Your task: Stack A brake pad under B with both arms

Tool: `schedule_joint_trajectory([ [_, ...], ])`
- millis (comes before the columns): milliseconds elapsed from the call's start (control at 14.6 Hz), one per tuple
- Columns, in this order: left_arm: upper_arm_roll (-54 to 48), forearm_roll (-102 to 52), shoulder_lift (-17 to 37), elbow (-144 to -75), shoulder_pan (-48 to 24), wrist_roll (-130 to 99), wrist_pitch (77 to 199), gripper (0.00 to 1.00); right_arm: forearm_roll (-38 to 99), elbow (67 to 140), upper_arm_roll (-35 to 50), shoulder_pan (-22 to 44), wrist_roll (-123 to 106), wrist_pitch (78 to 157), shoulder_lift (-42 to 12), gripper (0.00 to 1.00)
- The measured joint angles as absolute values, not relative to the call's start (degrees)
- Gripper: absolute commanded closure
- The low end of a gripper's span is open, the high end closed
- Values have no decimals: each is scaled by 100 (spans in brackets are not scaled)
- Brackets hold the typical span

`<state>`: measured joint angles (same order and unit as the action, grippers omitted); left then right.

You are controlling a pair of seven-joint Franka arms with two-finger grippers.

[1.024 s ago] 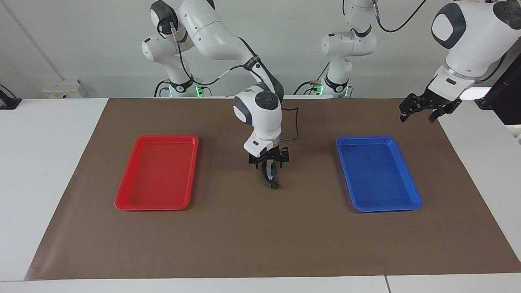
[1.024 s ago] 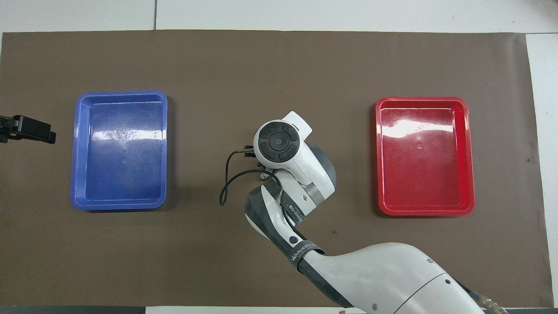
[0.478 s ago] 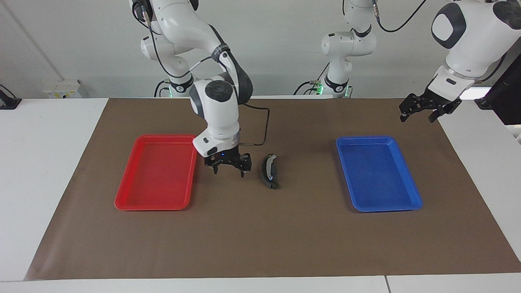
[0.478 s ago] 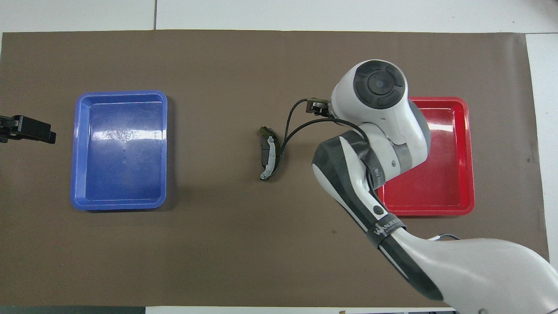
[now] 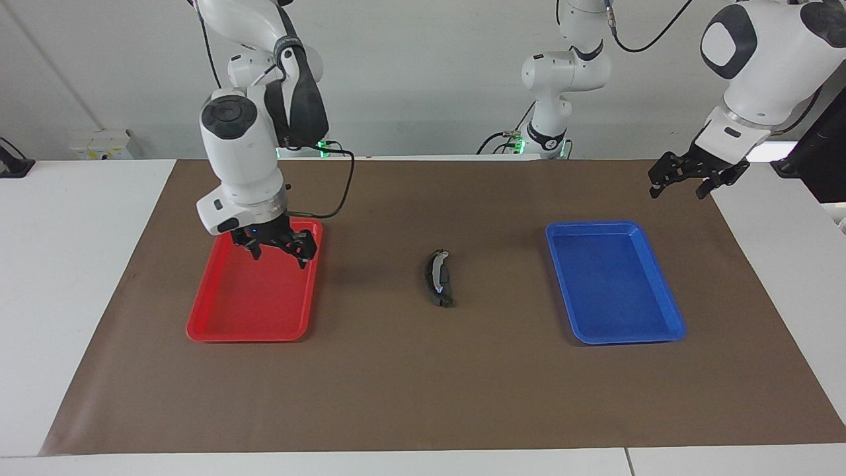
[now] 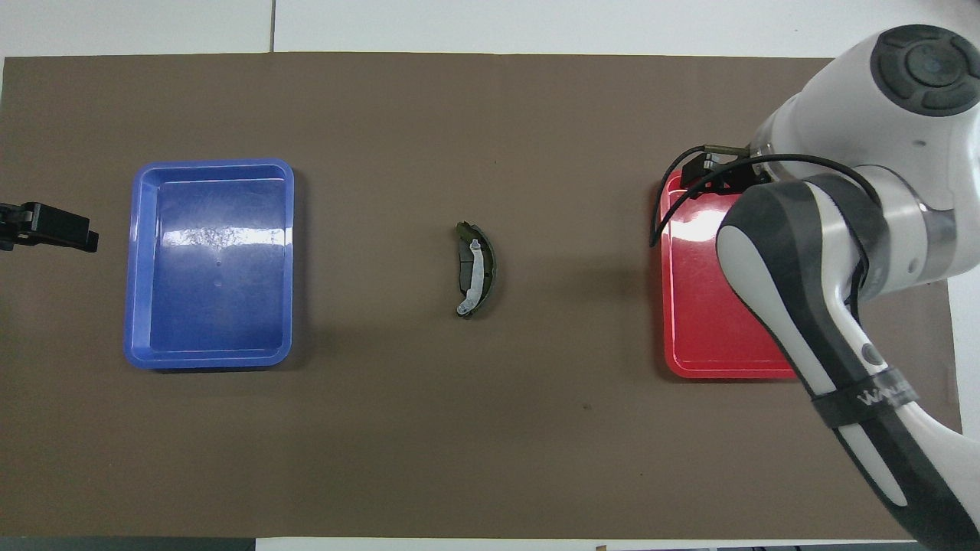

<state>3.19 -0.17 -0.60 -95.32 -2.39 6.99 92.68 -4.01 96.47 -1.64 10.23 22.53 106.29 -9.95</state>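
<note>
Stack looked done: B (image 5: 437, 276) lay on A (image 5: 441, 295) between the trays. Right gripper (image 5: 276, 246) hung open and empty over the red tray (image 5: 198, 324); left gripper (image 5: 687, 177), also open and empty, waited off the blue tray (image 5: 667, 324).

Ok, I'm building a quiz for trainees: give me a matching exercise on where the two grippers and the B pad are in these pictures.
Things:
1. right gripper
2. left gripper
3. B

Places:
a. on the mat, between the red tray and the blue tray
b. over the red tray
c. over the mat at the left arm's end

Pairs: 1-b, 2-c, 3-a
</note>
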Motion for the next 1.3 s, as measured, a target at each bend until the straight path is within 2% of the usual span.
schedule_joint_trajectory([
  [410,319,-17,-60,-9532,-239,698,9268,1,-400,9620,194,-167,1313,9767,-199,0],
  [683,319,-17,-60,-9533,-239,698,9268,1,-394,9424,148,-190,1020,8988,270,0],
  [1298,319,-17,-60,-9533,-239,697,9268,1,-306,9395,237,-85,882,8831,317,0],
])
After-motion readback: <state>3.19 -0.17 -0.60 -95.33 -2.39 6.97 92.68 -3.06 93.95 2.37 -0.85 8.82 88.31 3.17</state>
